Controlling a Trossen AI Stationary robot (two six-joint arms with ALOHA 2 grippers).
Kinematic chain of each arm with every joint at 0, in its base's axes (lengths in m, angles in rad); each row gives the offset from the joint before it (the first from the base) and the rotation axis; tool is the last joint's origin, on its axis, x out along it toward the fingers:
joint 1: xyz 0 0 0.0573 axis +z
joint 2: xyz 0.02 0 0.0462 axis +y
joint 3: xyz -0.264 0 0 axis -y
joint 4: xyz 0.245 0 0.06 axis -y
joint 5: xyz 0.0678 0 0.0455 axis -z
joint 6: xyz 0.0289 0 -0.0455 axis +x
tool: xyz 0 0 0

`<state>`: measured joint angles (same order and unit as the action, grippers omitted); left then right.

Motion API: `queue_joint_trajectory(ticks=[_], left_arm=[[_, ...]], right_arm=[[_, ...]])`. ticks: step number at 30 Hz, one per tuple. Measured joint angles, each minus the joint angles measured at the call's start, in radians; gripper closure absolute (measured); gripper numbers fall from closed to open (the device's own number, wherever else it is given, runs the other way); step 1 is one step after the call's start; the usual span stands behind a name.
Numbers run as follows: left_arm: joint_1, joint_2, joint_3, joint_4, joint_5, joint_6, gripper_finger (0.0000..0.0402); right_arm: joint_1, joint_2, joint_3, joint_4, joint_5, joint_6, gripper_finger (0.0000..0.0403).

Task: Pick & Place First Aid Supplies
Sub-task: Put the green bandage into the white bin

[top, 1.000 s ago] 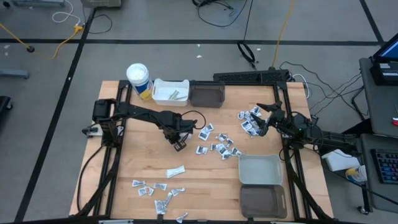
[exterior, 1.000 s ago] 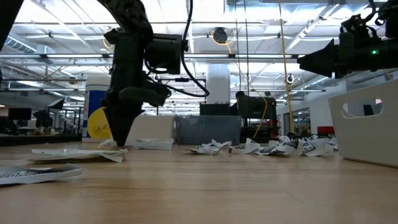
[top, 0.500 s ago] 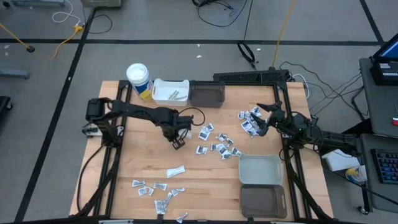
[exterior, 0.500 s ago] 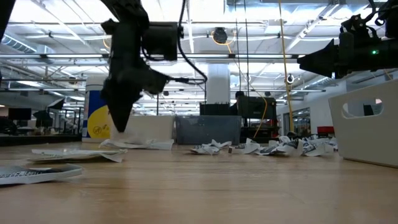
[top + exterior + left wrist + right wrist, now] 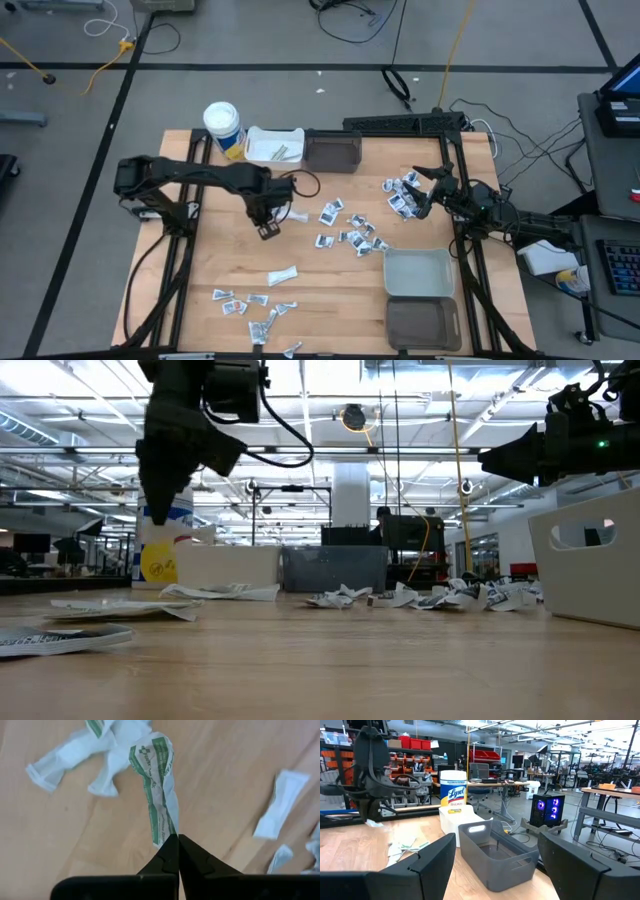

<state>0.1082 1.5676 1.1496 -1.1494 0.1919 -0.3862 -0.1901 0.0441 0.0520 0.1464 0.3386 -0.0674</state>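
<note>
My left gripper (image 5: 268, 229) hangs over the table's middle left, shut on a crumpled white packet with green print (image 5: 157, 780). In the low view the left gripper (image 5: 156, 518) is well above the wood. More first aid packets lie flat in loose groups: mid-table (image 5: 350, 236), at the right (image 5: 400, 194), near the front edge (image 5: 255, 308), and one long sachet (image 5: 282, 276). My right gripper (image 5: 422, 196) waits open above the right group, its fingers wide apart in the right wrist view (image 5: 490, 857). My left gripper pinches the green-printed packet by one narrow end (image 5: 166, 831) between its two shut fingertips (image 5: 172, 851). The fingers point down from above. The packet is lifted clear of the table and stretches away below the fingers, twisted along its length.
At the far edge stand a white wipes tub with a blue and yellow label (image 5: 223, 127), a white bin (image 5: 273, 147) and a dark grey bin (image 5: 333, 151). At the near right sit a light grey bin (image 5: 418, 272) and a dark bin (image 5: 424, 322). White sachets (image 5: 75, 752) lie under the held packet.
My left gripper has risen from the table surface and moved toward the table's left edge, after closing fully. The green-printed packet has come up with it and is lifted clear. The right arm has kept still.
</note>
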Motion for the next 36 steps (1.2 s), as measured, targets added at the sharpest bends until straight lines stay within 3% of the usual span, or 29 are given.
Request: queue_joint_trajectory(ticks=[7, 17, 36], left_arm=[[0.002, -0.025, 0.0, -0.057, 0.0, 0.112, 0.04], [0.194, -0.01, 0.063, -0.144, -0.035, 0.309, 0.0401], [0.475, 0.283, 0.41, -0.283, -0.064, 0.553, 0.0401]], right_arm=[[0.0, 0.0, 0.0, 0.0, 0.0, 0.0, 0.0124], [0.0, 0.0, 0.0, 0.0, 0.0, 0.0, 0.0124], [0.0, 0.0, 0.0, 0.0, 0.0, 0.0, 0.0124]])
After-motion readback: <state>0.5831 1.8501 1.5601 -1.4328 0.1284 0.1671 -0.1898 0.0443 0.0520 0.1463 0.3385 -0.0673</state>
